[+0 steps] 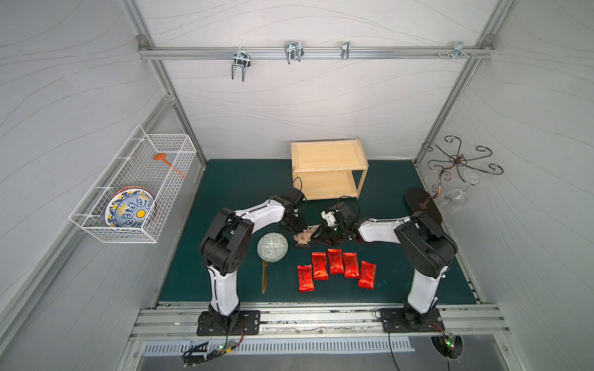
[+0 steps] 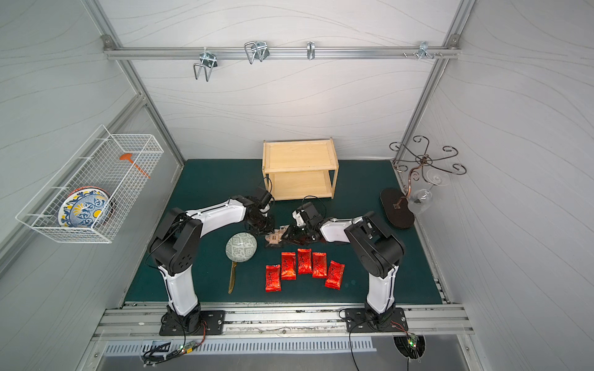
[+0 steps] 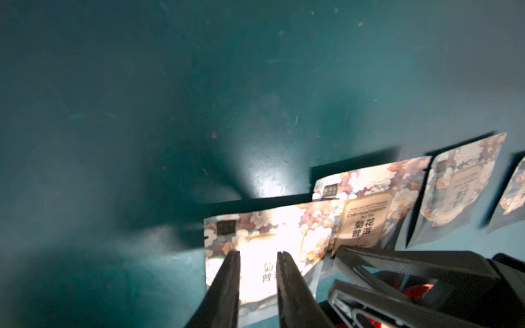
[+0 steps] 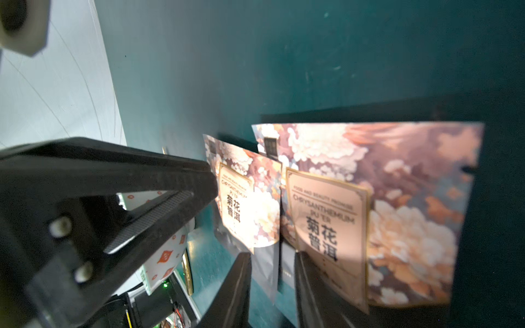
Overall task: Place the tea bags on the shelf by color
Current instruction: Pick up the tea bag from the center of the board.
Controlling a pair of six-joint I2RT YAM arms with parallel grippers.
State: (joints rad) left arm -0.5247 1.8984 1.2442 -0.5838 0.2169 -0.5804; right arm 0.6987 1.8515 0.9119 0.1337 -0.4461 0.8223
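Several beige tea bags (image 1: 302,237) (image 2: 274,237) with a flowery print and cream label lie in a row mid-mat. Both grippers hang low over them. In the left wrist view my left gripper (image 3: 259,255) stands over the nearest beige packet (image 3: 270,230), jaws a little apart, nothing pinched. My right gripper (image 4: 271,257) is likewise narrowly open above the edges of two packets (image 4: 397,198). Several red foil tea bags (image 1: 336,260) (image 2: 304,260) lie in a row nearer the front. The light-wood shelf (image 1: 328,157) (image 2: 300,155) stands empty at the back.
An upturned patterned bowl (image 1: 272,246) and a gold knife (image 1: 264,276) lie left of the packets. A white wire basket (image 1: 135,186) with a plate hangs on the left wall. A metal cup stand (image 1: 456,160) with a glass stands at the right.
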